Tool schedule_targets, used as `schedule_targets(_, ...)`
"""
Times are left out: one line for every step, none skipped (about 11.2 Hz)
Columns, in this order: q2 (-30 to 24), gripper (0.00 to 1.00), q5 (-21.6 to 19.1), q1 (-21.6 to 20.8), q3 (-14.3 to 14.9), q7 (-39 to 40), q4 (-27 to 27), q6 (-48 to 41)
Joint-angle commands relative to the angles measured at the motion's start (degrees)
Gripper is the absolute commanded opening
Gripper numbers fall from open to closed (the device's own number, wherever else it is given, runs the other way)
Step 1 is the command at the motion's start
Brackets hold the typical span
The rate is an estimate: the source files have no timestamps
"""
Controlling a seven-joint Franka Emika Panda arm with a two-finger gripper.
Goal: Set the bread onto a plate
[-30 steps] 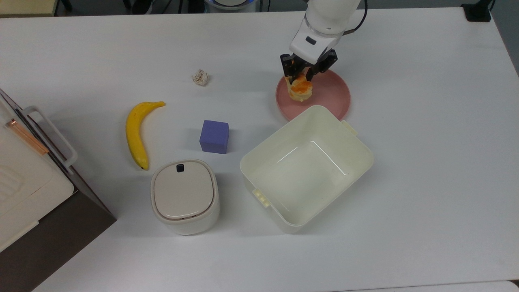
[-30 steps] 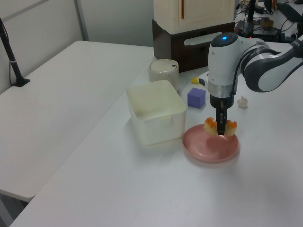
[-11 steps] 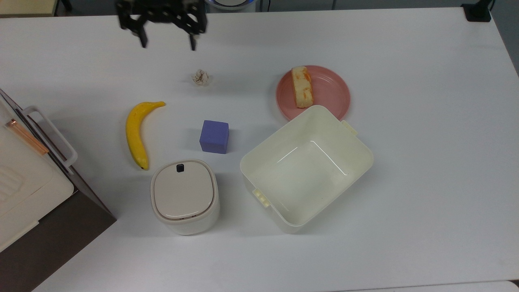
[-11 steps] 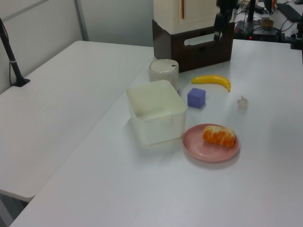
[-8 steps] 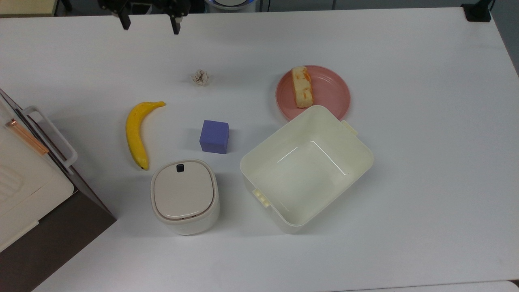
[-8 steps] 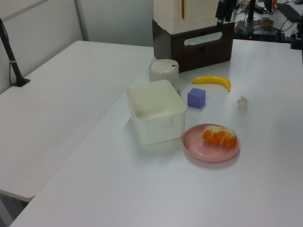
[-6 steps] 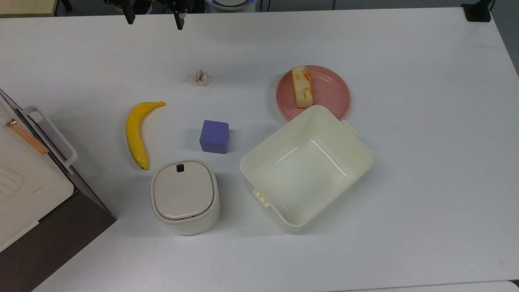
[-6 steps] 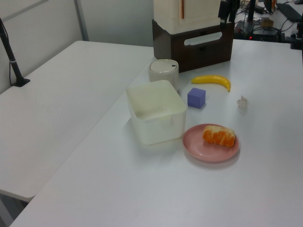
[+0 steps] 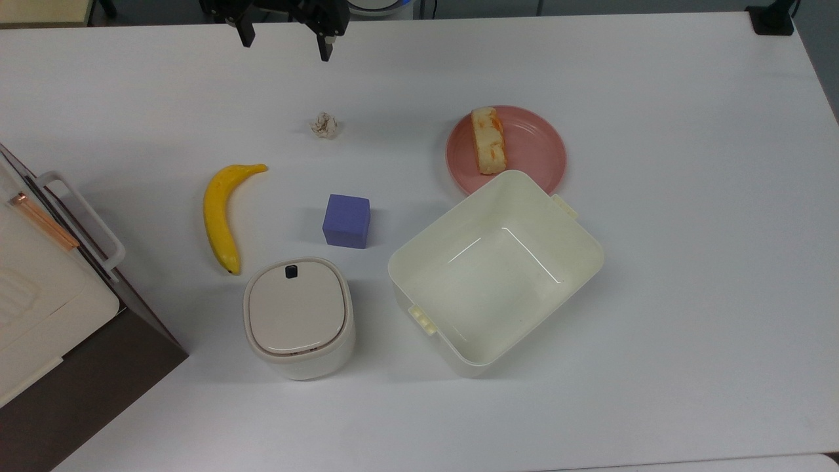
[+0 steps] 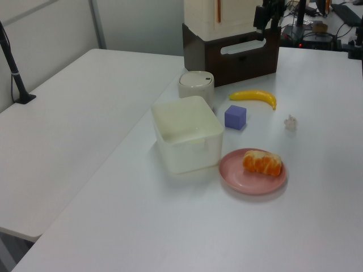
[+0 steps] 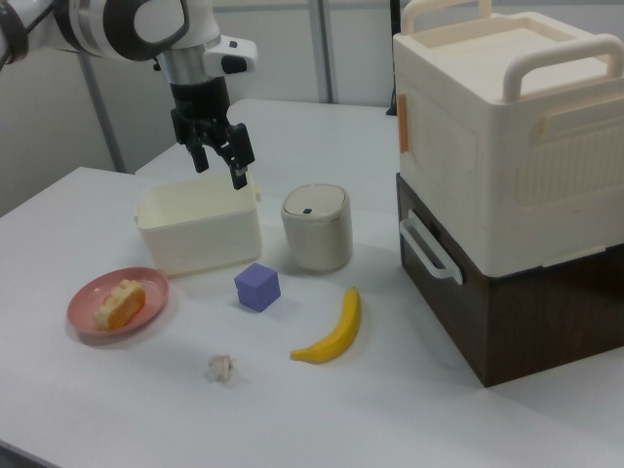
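Note:
The bread (image 9: 488, 141) lies flat on the left half of the pink plate (image 9: 536, 149) in the top view, its orange-brown top turned sideways. It also lies on the plate (image 10: 243, 180) as the bread (image 10: 262, 162) in the left view, and the bread (image 11: 119, 303) rests on the plate (image 11: 148, 287) in the right view. My gripper (image 9: 285, 40) hangs open and empty high above the table's far edge, well off to the top view's left of the plate. The gripper (image 11: 220, 164) is raised in the air above the cream tub in the right view.
A large cream tub (image 9: 400, 275) stands right beside the plate. A purple cube (image 9: 346, 221), a banana (image 9: 219, 213), a paper ball (image 9: 324, 124) and a lidded bin (image 9: 298, 314) sit at the top view's left. Stacked cream and brown boxes (image 11: 507, 175) stand at the table's end.
The bread, held over the plate 2.7 s ago, now lies released on it. The open gripper rose and went far to the top view's left, then shifted slightly back right in the last half second.

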State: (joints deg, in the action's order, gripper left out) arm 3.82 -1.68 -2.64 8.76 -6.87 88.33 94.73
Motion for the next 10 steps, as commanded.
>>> schedule_targets(-0.1,1.0,-0.5,-0.4,0.2,1.3,-0.2,0.4)
schedule_targets(-0.1,1.0,-0.5,-0.4,0.2,1.3,-0.2,0.4)
schedule_targets(-0.1,1.0,-0.5,-0.4,0.2,1.4,-0.2,0.7)
schedule_targets(-0.1,1.0,-0.5,-0.4,0.2,1.3,-0.2,1.2)
schedule_targets(0.0,1.0,-0.5,-0.4,0.2,1.3,-0.2,1.8)
schedule_targets(0.0,1.0,-0.5,-0.4,0.2,1.3,-0.2,2.0)
schedule_targets(-0.1,1.0,-0.5,-0.4,0.2,1.3,-0.2,2.0)
schedule_targets(-0.1,1.0,-0.5,-0.4,0.2,1.3,0.1,2.0)
schedule_targets(-0.1,1.0,-0.4,-0.5,0.2,1.3,0.3,2.0)
schedule_targets(-0.1,1.0,-0.4,-0.5,0.1,1.3,0.2,2.0)
